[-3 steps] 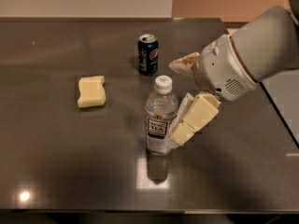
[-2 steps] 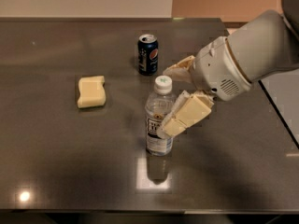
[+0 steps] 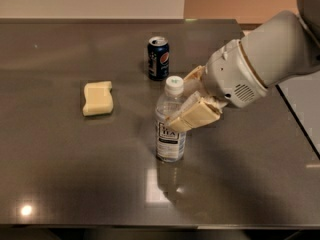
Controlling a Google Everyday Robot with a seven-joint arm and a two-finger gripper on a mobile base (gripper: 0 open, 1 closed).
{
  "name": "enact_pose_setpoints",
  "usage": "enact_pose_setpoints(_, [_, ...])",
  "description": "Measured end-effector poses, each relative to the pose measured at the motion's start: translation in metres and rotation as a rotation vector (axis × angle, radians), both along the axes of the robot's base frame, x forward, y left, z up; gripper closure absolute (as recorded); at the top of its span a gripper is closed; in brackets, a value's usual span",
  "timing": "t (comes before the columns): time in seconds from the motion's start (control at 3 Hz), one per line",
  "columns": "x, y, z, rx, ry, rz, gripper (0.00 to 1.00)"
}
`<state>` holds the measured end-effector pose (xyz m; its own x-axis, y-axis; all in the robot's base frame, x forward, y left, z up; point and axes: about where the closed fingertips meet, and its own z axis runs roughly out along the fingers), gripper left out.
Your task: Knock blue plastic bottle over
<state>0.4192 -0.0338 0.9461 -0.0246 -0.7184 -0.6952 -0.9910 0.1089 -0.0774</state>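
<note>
You see the blue plastic bottle (image 3: 169, 140) upright mid-table — not yet knocked over; the gripper (image 3: 180, 100), fingers closing and holding nothing, sits against its right side; the toppling push is left.

**TEA on the bottle, Pepsi emblem on the can**

The blue plastic bottle (image 3: 165, 106) wears a white-and-dark label (image 3: 169, 133) on which the word "TEA" can be read. The smaller print beneath it is too fine to tell. Behind it, the dark blue can (image 3: 158, 59) shows the round Pepsi emblem. The gripper (image 3: 180, 100) sits at the bottle's upper part, just above the label, with its fingers closing.
</note>
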Motion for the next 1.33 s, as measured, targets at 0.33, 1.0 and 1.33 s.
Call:
enact_pose_setpoints(0.33, [0.005, -0.019, 0.012, -0.046, -0.016, -0.028, 0.88])
enact_pose_setpoints(1.0, [0.02, -0.06, 0.04, -0.264, -0.078, -0.085, 1.0])
enact_pose_setpoints(1.33, [0.028, -0.079, 0.034, -0.438, -0.094, -0.078, 1.0])
